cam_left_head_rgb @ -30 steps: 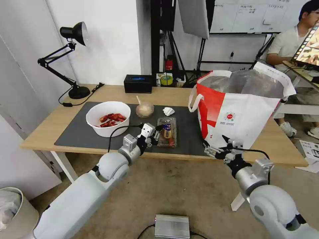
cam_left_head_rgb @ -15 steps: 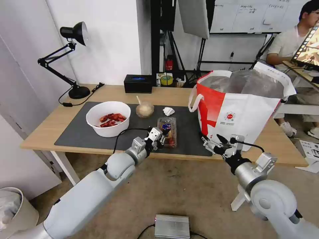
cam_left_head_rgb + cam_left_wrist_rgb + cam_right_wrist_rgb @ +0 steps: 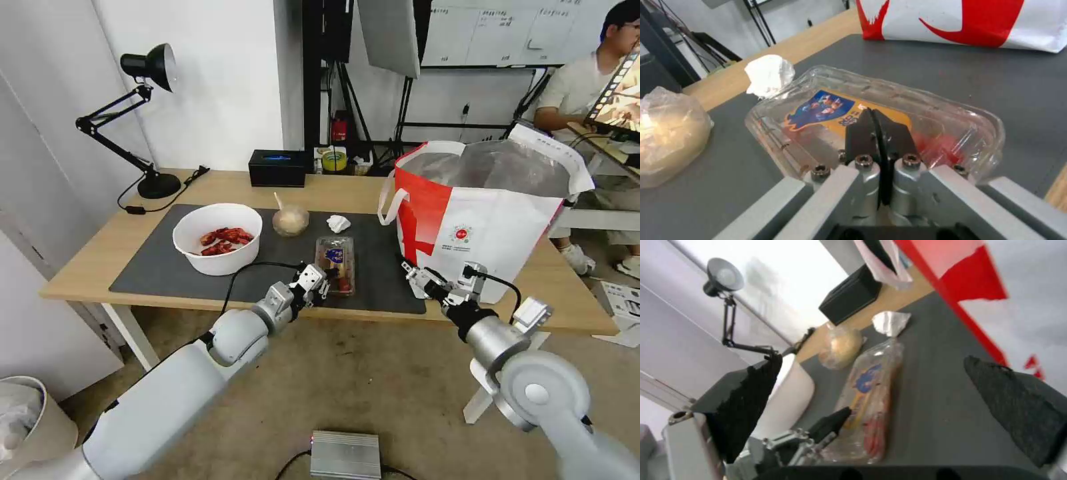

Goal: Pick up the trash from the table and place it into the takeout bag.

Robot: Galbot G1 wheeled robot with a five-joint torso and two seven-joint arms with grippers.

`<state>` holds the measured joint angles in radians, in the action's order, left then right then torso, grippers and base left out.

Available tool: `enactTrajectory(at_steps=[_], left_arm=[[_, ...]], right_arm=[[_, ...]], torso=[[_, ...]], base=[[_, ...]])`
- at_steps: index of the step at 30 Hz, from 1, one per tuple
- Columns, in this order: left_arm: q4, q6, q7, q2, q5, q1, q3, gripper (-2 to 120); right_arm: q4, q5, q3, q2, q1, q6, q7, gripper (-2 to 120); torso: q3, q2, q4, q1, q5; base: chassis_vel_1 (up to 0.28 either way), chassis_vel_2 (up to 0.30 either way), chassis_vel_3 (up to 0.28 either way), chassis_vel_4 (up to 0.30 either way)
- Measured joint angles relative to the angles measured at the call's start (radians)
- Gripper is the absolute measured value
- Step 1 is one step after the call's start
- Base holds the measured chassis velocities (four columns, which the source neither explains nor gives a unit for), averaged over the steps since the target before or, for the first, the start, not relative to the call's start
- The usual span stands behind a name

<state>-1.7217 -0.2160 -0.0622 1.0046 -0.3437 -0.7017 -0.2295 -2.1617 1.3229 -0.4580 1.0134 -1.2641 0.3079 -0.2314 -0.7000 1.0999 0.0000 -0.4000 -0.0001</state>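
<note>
1. The light-wood table (image 3: 100, 260) is carrying a dark grey mat (image 3: 160, 273), with the takeout bag (image 3: 480, 227) standing at its right end.
2. The left gripper (image 3: 878, 128) is hovering with fingers pressed together, empty, at the near end of the clear hinged plastic tray (image 3: 818, 110); the tray is lying just beyond and beneath the fingertips.
3. Step in hand: approaching the tray. A grasp calls for parting the fingers to straddle its rim.
4. The right gripper (image 3: 421, 280) is moving, fingers spread, beside the bag's near corner.

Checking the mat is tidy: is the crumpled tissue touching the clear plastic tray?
No. In the left wrist view the crumpled tissue overlaps the clear plastic tray's far rim; the head view shows mat between them.
</note>
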Motion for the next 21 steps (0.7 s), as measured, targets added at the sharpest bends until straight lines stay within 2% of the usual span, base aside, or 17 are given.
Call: enactTrajectory(at_steps=[4, 11, 21], left_arm=[[0.000, 0.002, 0.000, 0.000, -0.001, 0.002, -0.005, 0], [0.009, 0.006, 0.004, 0.013, -0.001, 0.012, -0.019, 0], [0.040, 0.012, 0.006, 0.031, -0.005, 0.054, -0.052, 0]], right_arm=[[0.038, 0.094, 0.022, 0.018, 0.052, 0.009, -0.035, 100], [0.107, 0.156, 0.055, 0.030, 0.147, 0.049, -0.092, 100], [0.169, 0.172, 0.071, 0.058, 0.228, 0.135, -0.162, 100]], torso=[[0.000, 0.000, 0.0000, 0.000, 0.0000], [0.000, 0.000, 0.0000, 0.000, 0.0000], [0.000, 0.000, -0.0002, 0.000, 0.0000]], base=[[0.000, 0.000, 0.000, 0.000], [0.000, 0.000, 0.000, 0.000], [0.000, 0.000, 0.000, 0.000]])
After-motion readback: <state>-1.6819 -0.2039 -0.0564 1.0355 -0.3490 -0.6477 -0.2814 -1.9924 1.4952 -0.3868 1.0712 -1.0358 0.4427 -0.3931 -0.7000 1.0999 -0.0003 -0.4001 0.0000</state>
